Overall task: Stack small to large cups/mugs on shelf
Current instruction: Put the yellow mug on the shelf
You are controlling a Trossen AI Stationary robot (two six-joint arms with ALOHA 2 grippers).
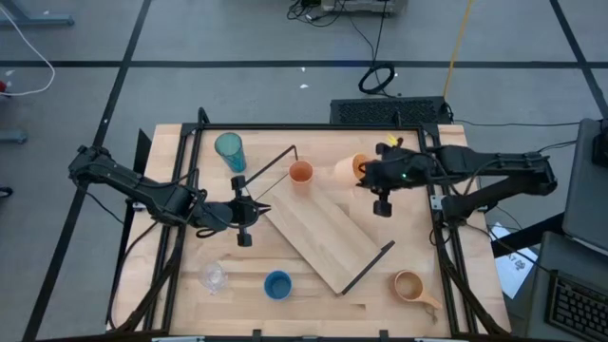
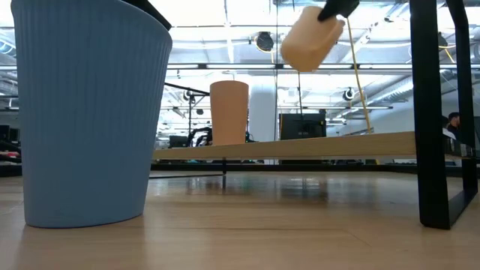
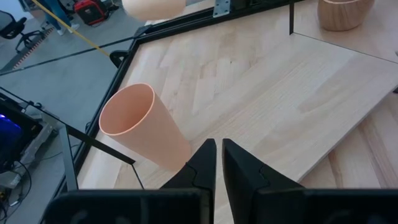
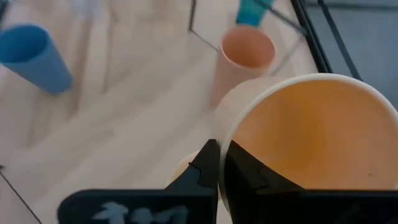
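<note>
- While the right gripper [image 1: 381,180] pinches the rim of the orange handled mug [image 1: 348,169], fingers pressed together on its wall, the mug hangs tilted in the air at the board's 12 o'clock end.
- Long light-wood shelf board with black wire brackets [image 1: 328,239] lies slanted across the table centre; small orange cup [image 1: 300,173] already stands near its 11 o'clock corner.
- Judged step: set the mug down on the board beside that cup. Level it first, mouth up, then lower straight down.
- Keep it just beside the small cup, not touching; a knock would tip the cup.
- Release only once the base sits flat, since a rim pinch can twist on letting go.
- Left gripper [image 1: 243,220] waits at the board's 9 o'clock edge, fingers nearly together, holding nothing.
- Still off the board: tall teal tumbler [image 1: 229,150] at 11 o'clock, tiny clear glass [image 1: 212,276] at 8, short blue cup [image 1: 277,284] at 7, tan handled mug [image 1: 410,285] at 5.
</note>
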